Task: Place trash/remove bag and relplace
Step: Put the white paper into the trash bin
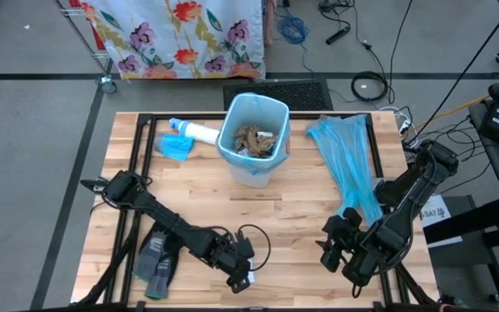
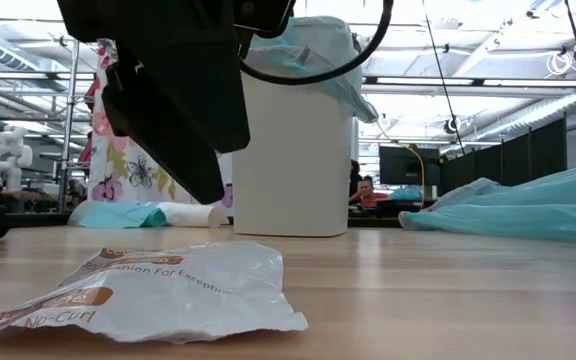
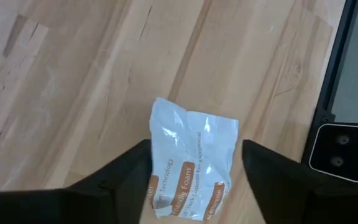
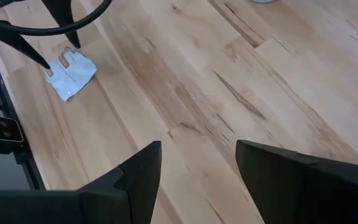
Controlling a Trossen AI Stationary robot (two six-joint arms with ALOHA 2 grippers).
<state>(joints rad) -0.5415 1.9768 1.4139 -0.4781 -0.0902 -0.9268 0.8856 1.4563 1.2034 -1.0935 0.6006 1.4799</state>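
Wrapper (image 3: 193, 163) lies flat on table (image 1: 301, 217), well apart from bin (image 1: 253, 139), at near edge | left gripper (image 3: 191, 177) above it, fingers apart, one each side | right gripper (image 4: 197, 168) nearby, farther, fingers apart | we judge left arm nearer.
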